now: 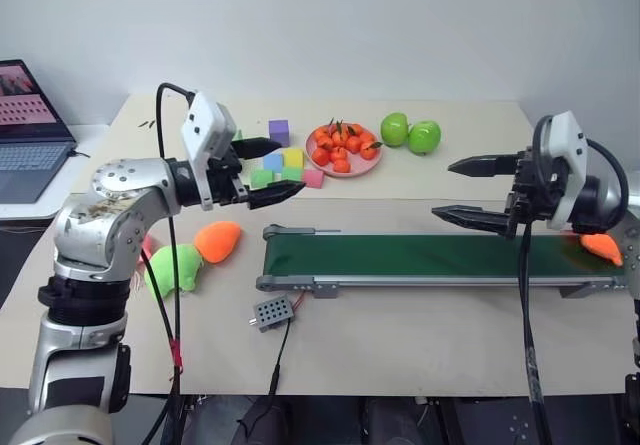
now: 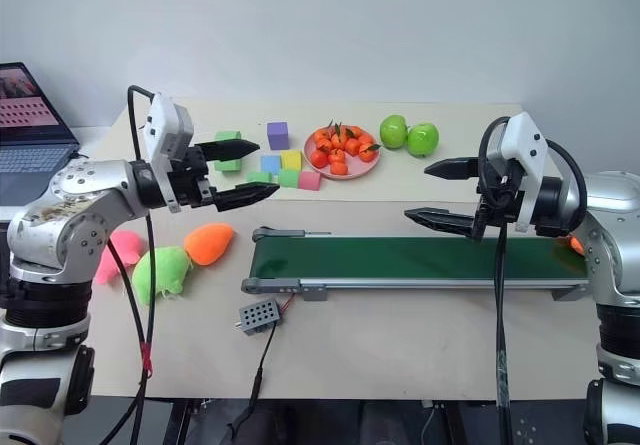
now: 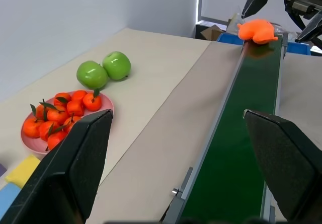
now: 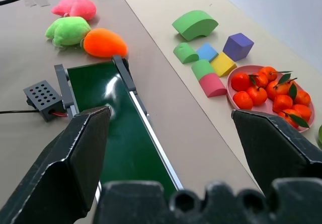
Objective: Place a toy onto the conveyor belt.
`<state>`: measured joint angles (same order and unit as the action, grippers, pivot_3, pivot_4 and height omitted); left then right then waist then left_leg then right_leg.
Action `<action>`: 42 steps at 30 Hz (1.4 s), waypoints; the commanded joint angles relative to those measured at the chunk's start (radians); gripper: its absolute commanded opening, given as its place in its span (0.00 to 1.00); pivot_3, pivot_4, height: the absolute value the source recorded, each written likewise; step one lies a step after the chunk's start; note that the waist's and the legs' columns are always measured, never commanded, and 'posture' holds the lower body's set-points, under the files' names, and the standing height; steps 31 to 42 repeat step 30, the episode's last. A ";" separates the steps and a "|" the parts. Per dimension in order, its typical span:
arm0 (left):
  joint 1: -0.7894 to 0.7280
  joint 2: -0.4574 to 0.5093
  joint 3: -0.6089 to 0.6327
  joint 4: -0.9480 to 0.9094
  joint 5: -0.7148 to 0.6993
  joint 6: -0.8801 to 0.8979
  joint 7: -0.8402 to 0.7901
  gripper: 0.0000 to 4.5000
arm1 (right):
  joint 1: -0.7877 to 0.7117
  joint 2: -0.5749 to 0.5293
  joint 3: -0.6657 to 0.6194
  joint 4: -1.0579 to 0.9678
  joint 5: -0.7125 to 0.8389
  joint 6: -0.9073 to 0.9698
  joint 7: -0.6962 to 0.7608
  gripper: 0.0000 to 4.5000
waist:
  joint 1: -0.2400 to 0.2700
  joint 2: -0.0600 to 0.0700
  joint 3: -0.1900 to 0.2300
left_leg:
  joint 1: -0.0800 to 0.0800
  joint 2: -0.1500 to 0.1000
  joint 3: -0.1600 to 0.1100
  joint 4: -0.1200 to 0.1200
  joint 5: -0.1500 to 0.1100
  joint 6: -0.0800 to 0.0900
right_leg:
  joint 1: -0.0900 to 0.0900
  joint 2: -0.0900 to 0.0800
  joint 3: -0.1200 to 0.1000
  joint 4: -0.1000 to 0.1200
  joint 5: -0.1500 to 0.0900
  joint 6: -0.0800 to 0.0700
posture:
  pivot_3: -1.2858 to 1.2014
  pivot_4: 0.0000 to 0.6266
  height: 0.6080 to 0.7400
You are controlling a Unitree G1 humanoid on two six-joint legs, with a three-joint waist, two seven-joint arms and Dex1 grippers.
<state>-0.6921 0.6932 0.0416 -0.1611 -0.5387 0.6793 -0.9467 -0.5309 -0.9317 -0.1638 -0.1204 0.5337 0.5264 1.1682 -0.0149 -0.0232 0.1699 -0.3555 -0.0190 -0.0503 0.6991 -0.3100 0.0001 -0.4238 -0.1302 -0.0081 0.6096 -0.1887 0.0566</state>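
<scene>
The toy [image 1: 600, 247], a flat bright-orange plush, lies on the right end of the conveyor belt [image 1: 420, 257], a long dark-green belt in a grey frame. The left wrist view shows the toy [image 3: 256, 31] at the belt's far end. My right gripper [image 1: 443, 188] hovers open and empty above the belt, pointing left, with the toy behind its wrist. My left gripper [image 1: 290, 168] hangs open and empty above the table, just beyond the belt's left end, pointing right. The grey control box [image 1: 273, 312] sits on its wire in front of the belt.
A plump orange plush [image 1: 218, 241], a lime-green plush [image 1: 173, 270] and a pink plush [image 2: 118, 250] lie left of the belt. Behind it are foam blocks [image 1: 285, 165], a pink plate [image 1: 343, 170] of small oranges and two green apples [image 1: 410, 133]. A laptop [image 1: 25, 130] stands far left.
</scene>
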 commanded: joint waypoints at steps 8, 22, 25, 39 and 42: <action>-0.017 0.022 0.006 -0.010 -0.011 -0.002 -0.036 0.98 | -0.006 -0.012 -0.029 -0.024 0.016 -0.006 -0.003 1.00 | 0.001 0.000 0.000 | 0.000 0.000 0.000 0.000 0.000 0.000 | 0.000 0.000 0.000 0.000 0.000 0.000 | 0.52 0.24 0.99; -0.014 0.027 0.006 -0.001 -0.011 -0.002 -0.048 0.98 | -0.001 -0.018 -0.032 -0.022 0.014 -0.008 0.002 1.00 | 0.001 0.000 0.000 | 0.000 0.000 0.000 0.000 0.000 0.000 | 0.000 0.000 0.000 0.000 0.000 0.000 | 0.52 0.24 0.99; -0.009 0.033 0.007 -0.004 -0.015 0.006 -0.056 0.98 | 0.002 -0.021 -0.034 -0.024 0.015 -0.006 0.004 1.00 | 0.001 0.000 0.000 | 0.000 0.000 0.000 0.000 0.000 0.000 | 0.000 0.000 0.000 0.000 0.000 0.000 | 0.52 0.24 0.99; 0.003 0.039 0.002 -0.008 -0.019 0.016 -0.070 0.98 | 0.003 -0.019 -0.032 -0.021 0.014 -0.007 0.006 1.00 | 0.000 0.000 0.000 | 0.000 0.000 0.000 0.000 0.000 0.000 | 0.000 0.000 0.000 0.000 0.000 0.000 | 0.52 0.24 0.99; 0.003 0.039 0.002 -0.008 -0.019 0.016 -0.070 0.98 | 0.003 -0.019 -0.032 -0.021 0.014 -0.007 0.006 1.00 | 0.000 0.000 0.000 | 0.000 0.000 0.000 0.000 0.000 0.000 | 0.000 0.000 0.000 0.000 0.000 0.000 | 0.52 0.24 0.99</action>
